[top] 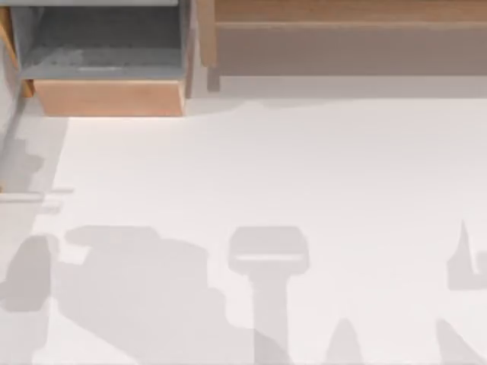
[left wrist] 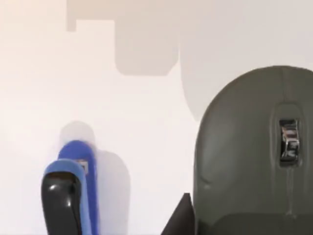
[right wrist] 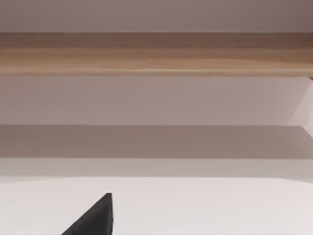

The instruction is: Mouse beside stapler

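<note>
In the left wrist view, a dark grey-green computer mouse with a metal scroll wheel (left wrist: 254,156) is held above the white bench (left wrist: 146,122) by the left gripper, near a blue stapler with a black top (left wrist: 71,191) standing apart from it. A dark finger tip of the left gripper is showing beside the mouse; how far that gripper is parted, I cannot tell. An open wooden drawer (top: 106,68) is sitting at the bench's far left in the top view. A wooden rail (right wrist: 156,54) is crossing the right wrist view, and the right gripper's opening is likewise impossible to tell.

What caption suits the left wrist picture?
A grey mouse close up, a blue stapler apart from it on the white table.
</note>
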Motion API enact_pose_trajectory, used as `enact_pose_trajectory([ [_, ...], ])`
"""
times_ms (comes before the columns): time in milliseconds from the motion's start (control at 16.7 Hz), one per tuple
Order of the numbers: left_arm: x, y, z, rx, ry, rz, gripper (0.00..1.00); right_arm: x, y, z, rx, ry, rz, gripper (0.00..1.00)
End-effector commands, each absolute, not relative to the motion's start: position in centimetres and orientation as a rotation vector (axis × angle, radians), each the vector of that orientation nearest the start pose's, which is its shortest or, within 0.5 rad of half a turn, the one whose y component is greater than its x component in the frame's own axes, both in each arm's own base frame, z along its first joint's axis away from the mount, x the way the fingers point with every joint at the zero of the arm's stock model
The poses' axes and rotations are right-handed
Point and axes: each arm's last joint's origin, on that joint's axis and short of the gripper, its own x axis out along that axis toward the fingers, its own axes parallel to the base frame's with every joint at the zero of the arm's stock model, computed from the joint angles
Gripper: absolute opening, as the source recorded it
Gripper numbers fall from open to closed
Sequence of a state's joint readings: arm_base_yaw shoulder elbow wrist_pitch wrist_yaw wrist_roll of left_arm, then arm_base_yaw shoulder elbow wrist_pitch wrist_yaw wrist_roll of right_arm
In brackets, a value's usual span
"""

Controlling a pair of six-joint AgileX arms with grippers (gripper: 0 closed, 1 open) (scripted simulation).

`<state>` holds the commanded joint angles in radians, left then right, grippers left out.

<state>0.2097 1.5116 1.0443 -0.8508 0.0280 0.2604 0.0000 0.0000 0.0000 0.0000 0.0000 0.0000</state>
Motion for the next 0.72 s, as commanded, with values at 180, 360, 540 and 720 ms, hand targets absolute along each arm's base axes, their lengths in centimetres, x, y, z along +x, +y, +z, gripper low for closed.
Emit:
enact_pose_trajectory([
  [180,25.8,5.1,17.7,0.043,1.404,-0.02,0.0,10.6,-0.1,16.0,0.0,0.0,0.0,1.0],
  [360,24.9,4.7,15.7,0.033,1.458,-0.025,0.0,10.6,-0.1,16.0,0.0,0.0,0.0,1.0],
  [540,24.7,4.6,15.4,0.032,1.466,-0.026,0.0,10.6,-0.1,16.0,0.0,0.0,0.0,1.0],
  [720,24.7,4.8,15.5,0.031,1.465,-0.023,0.0,10.6,-0.1,16.0,0.0,0.0,0.0,1.0],
])
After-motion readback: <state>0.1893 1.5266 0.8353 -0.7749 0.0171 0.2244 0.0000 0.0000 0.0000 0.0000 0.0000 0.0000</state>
